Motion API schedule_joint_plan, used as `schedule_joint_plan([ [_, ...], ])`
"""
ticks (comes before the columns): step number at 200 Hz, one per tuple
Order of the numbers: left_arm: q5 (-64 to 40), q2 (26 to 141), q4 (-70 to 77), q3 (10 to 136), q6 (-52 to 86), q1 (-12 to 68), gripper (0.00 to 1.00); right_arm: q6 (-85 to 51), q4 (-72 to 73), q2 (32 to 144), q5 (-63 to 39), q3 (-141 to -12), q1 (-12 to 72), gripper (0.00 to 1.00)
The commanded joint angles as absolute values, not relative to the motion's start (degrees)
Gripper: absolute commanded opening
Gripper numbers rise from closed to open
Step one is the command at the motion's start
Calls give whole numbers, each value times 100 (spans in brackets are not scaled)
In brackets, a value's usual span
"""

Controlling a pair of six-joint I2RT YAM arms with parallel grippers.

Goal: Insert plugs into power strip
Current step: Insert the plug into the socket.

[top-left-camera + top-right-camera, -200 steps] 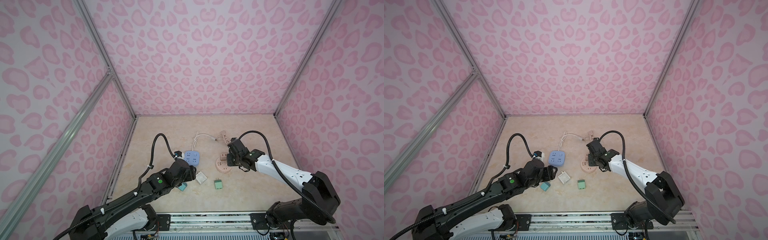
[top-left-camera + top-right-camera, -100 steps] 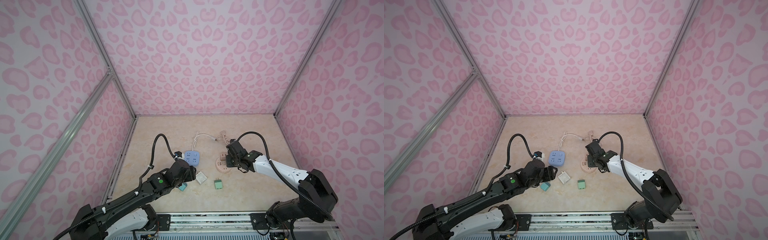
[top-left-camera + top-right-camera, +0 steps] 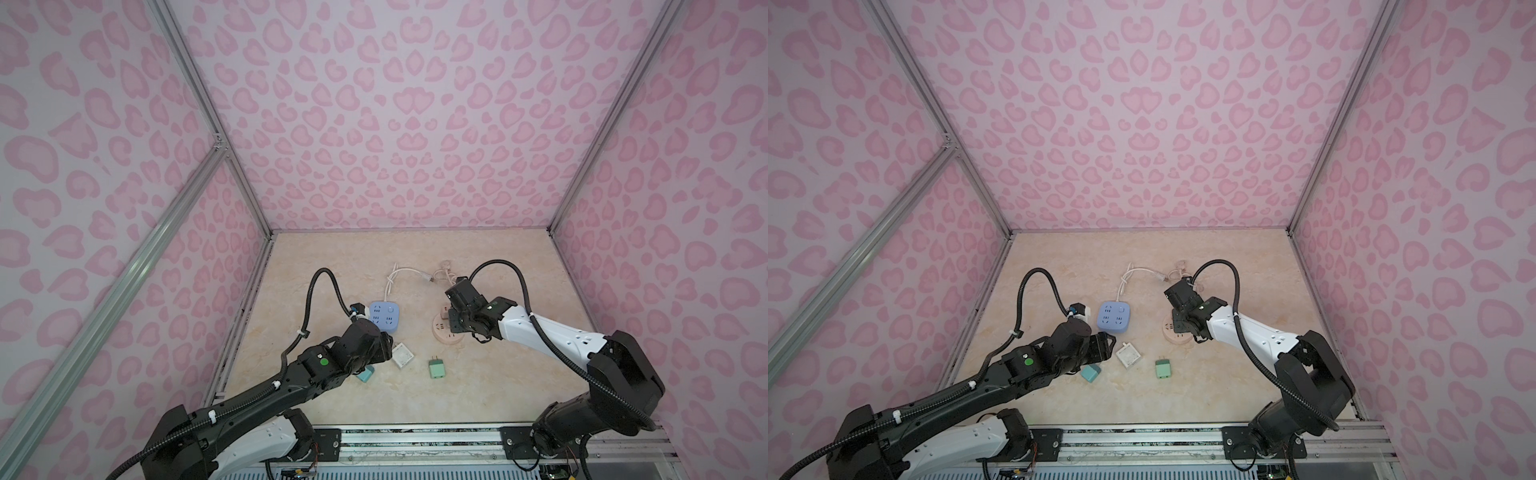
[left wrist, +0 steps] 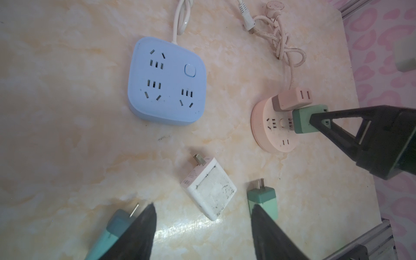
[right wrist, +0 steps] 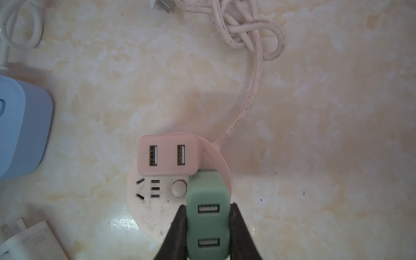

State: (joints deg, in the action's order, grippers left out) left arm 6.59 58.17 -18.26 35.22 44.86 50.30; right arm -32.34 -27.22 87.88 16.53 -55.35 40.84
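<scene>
Shows a beige marbled surface point(image 3: 332, 257) enclosed by pink-patterned walls point(image 3: 395, 124). Right of the surface's middle, a round pale pink power strip point(image 5: 146, 202) with a pinkish-tan two-port adapter point(image 5: 167, 155) plugged into it. Just beside that, a mint green blocky adapter point(image 5: 208, 193) upright on the strip's face, pinched tight in the right pincer point(image 5: 207, 210); depth of its prongs unclear. Left of the middle, a square light blue power strip point(image 4: 166, 81). Nearer the front edge, lying loose: a flat white square adapter point(image 4: 209, 191), a second mint green adapter point(image 4: 262, 195), a teal adapter point(image 4: 117, 222). Close over the white and teal ones, the left pincer point(image 4: 202, 206), half spread, gripping nothing.
</scene>
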Motion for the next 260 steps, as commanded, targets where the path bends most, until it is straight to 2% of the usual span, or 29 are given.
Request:
schedule_joint_plan([
  [1, 721, 5811, -1649, 3491, 4430, 5019, 69, -3276, -3149, 8956, 1700, -5483, 4082, 0],
  [109, 538, 5891, -1589, 3499, 4403, 4992, 69, -3393, -3773, 9799, 1490, -5961, 4052, 0],
  [164, 860, 5762, -1843, 3560, 4718, 4992, 69, -3442, -3934, 9433, 1509, -5935, 4060, 0],
  [260, 791, 5968, -2111, 3848, 4605, 4983, 69, -3523, -4324, 8712, 1591, -5766, 4324, 0],
])
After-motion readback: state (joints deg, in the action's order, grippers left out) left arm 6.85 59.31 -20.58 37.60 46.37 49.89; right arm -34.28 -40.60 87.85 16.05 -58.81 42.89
